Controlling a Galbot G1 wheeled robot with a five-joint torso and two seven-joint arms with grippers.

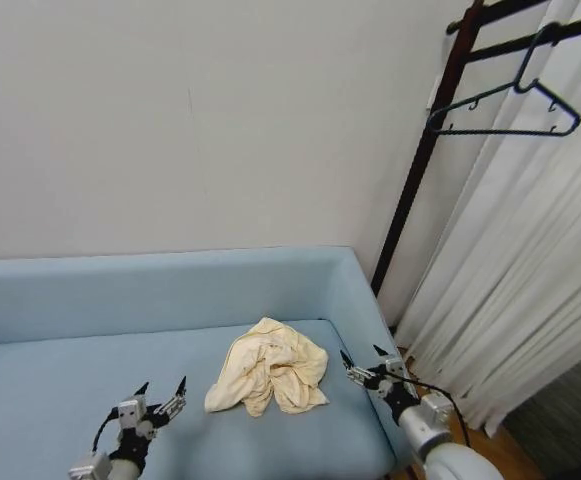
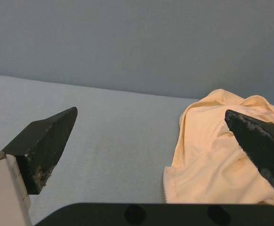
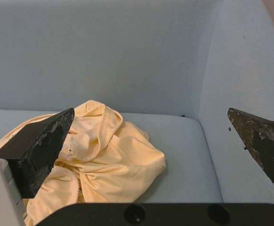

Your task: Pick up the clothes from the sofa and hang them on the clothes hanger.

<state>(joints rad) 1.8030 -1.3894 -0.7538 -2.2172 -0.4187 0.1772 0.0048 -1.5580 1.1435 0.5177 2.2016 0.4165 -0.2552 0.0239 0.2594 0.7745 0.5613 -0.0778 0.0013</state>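
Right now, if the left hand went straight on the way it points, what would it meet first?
Probably the bare seat of the sofa, then its backrest. The open left hand points across it; the cream garment lies off to one side, though one finger might brush its edge. Depth is unclear.

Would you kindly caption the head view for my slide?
Left gripper and right gripper, both open, flank cream garment on sofa; hanger empty.
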